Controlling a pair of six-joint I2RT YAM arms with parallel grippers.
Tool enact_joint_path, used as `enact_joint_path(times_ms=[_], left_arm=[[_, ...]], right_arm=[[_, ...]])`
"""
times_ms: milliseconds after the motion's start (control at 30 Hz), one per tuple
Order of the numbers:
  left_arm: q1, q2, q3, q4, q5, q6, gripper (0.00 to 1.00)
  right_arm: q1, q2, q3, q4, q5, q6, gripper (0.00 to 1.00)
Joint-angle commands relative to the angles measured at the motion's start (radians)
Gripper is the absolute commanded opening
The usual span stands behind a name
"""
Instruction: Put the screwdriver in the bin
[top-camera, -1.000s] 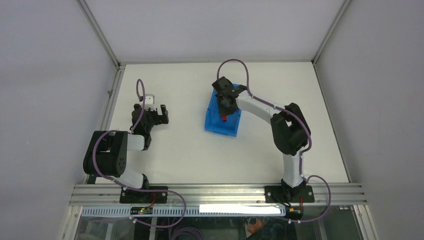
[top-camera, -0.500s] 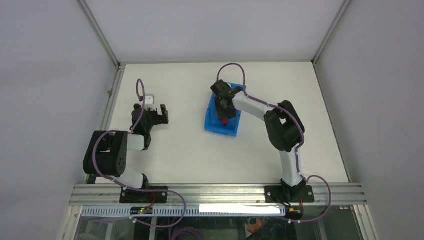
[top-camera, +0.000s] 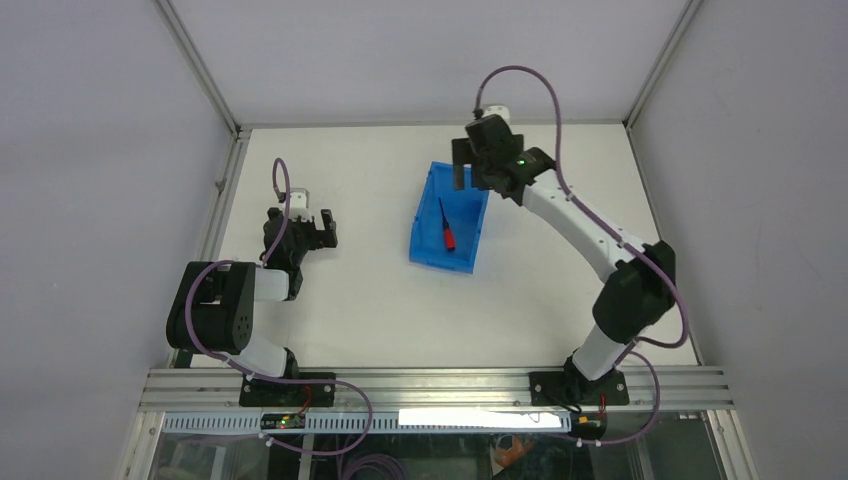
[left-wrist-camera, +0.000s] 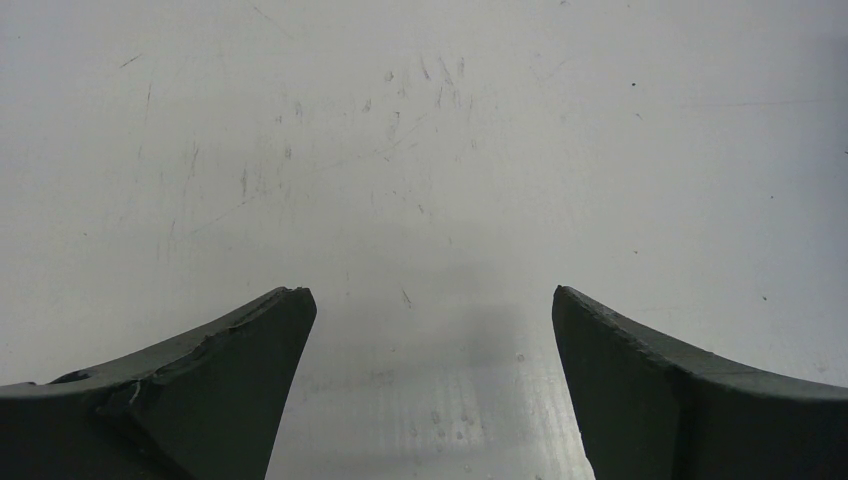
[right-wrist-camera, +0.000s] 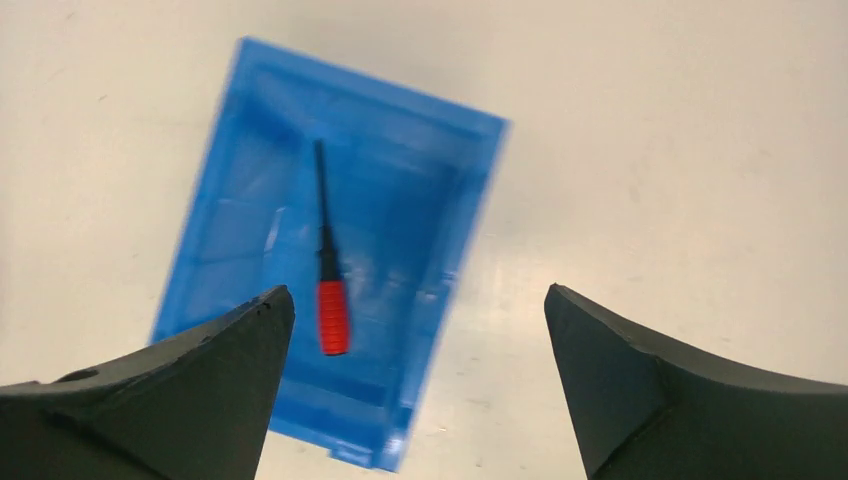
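- The screwdriver (right-wrist-camera: 328, 270) lies flat on the floor of the blue bin (right-wrist-camera: 420, 190), below the right fingers (right-wrist-camera: 180, 390), its red handle toward them.
- Those fingers hang spread wide and empty above the bin, touching nothing.
- The left fingers (left-wrist-camera: 200, 400), also parted and empty, hover over the tabletop (left-wrist-camera: 420, 150), well apart from the bin.
- The job looks done; only drawing the right fingers away seems left.
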Motion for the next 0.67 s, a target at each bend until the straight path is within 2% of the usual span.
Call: enact_joint_path(times_ms=[0, 167, 267, 400, 633], left_arm=[[-0.003, -0.029, 0.000, 0.029, 0.009, -0.019, 0.99], [-0.003, -0.030, 0.000, 0.029, 0.009, -0.019, 0.99], [-0.003, -0.029, 0.000, 0.029, 0.008, -0.019, 0.99], [-0.003, -0.030, 0.000, 0.029, 0.009, -0.019, 0.99], [-0.002, -0.030, 0.000, 0.029, 0.009, -0.019, 0.99]], right_arm=[[-0.157, -0.139, -0.098, -0.012, 0.057, -0.037, 0.99], [-0.380, -0.258, -0.218, -0.009, -0.063, -0.067, 0.99], [-0.468, -0.305, -0.264, -0.009, -0.080, -0.075, 0.99], [-0.515, -0.325, -0.301, -0.023, -0.103, -0.066, 0.99], [-0.522, -0.399, -0.412, 0.054, -0.098, -0.081, 0.99]])
